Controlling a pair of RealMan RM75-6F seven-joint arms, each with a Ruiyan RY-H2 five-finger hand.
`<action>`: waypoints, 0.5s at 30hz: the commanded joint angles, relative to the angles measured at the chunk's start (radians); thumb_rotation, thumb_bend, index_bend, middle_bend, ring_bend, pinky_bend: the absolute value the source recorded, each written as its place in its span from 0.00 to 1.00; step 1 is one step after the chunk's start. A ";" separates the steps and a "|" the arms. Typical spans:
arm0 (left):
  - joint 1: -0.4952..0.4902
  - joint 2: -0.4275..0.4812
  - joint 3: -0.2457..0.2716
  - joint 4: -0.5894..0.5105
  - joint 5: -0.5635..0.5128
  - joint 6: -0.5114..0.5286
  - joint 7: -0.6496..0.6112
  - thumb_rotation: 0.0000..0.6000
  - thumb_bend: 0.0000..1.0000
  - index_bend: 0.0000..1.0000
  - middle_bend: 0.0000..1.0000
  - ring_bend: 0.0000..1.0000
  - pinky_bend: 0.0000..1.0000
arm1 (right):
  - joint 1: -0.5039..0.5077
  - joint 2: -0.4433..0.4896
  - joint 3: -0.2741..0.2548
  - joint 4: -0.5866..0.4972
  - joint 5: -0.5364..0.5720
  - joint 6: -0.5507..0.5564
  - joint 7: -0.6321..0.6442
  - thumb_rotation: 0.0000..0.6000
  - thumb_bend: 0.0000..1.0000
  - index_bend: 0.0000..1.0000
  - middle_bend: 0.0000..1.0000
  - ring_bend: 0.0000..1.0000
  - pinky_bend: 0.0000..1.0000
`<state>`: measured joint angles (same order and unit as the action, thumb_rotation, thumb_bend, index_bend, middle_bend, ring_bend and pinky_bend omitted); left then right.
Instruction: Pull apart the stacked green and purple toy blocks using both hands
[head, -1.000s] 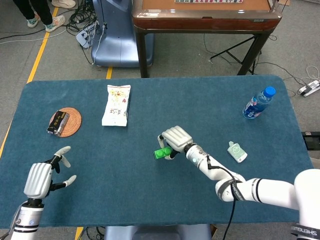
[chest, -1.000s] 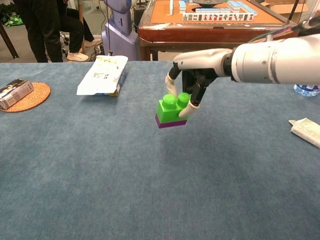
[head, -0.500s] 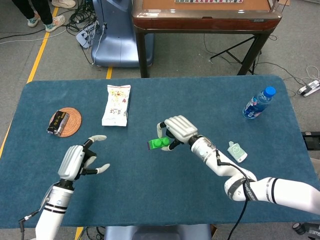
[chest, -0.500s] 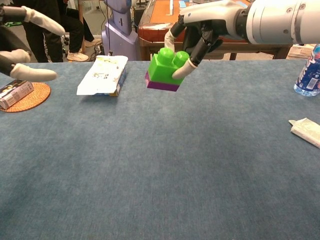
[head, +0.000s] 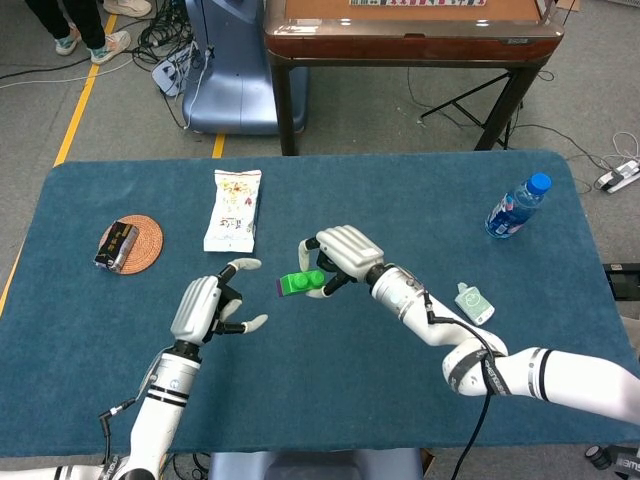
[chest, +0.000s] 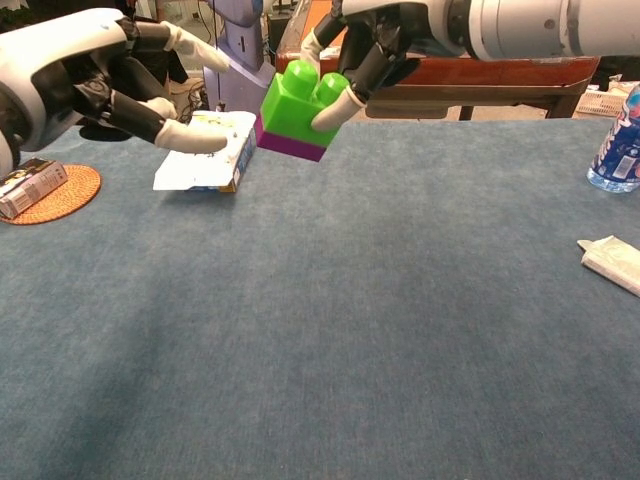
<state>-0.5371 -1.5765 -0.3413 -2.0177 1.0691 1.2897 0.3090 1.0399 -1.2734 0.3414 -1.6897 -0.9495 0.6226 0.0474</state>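
Observation:
My right hand (head: 343, 256) (chest: 372, 42) holds the stacked blocks in the air above the table's middle. The green block (head: 300, 282) (chest: 298, 97) is on top, gripped by its sides, and the thin purple block (chest: 287, 141) (head: 282, 289) is stuck under it, tilted toward the left. My left hand (head: 208, 307) (chest: 110, 85) hovers open just left of the stack, fingers spread and pointing at the purple end, a small gap away from it.
A white snack packet (head: 233, 209) (chest: 205, 150) lies behind the left hand. A cork coaster with a small dark box (head: 122, 243) (chest: 30, 184) is far left. A water bottle (head: 517, 206) and a small tube (head: 474, 303) (chest: 610, 262) are on the right.
My right hand has lifted the stacked blocks higher and carried them left. My left hand has risen from the table's near-left corner and closed in on the stack.

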 joint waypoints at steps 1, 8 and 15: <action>-0.014 -0.019 -0.004 0.017 -0.008 0.008 0.010 1.00 0.06 0.34 1.00 1.00 1.00 | 0.012 -0.002 0.001 0.001 0.013 -0.011 0.007 1.00 0.42 0.64 1.00 1.00 1.00; -0.028 -0.047 0.001 0.053 -0.025 0.022 0.014 1.00 0.06 0.36 1.00 1.00 1.00 | 0.028 -0.001 -0.004 -0.001 0.023 -0.024 0.020 1.00 0.42 0.64 1.00 1.00 1.00; -0.034 -0.055 -0.001 0.080 -0.042 0.024 0.001 1.00 0.06 0.40 1.00 1.00 1.00 | 0.030 0.007 -0.011 -0.011 0.020 -0.021 0.031 1.00 0.42 0.64 1.00 1.00 1.00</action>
<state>-0.5710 -1.6313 -0.3419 -1.9376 1.0273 1.3133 0.3100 1.0695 -1.2667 0.3303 -1.7006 -0.9298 0.6012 0.0783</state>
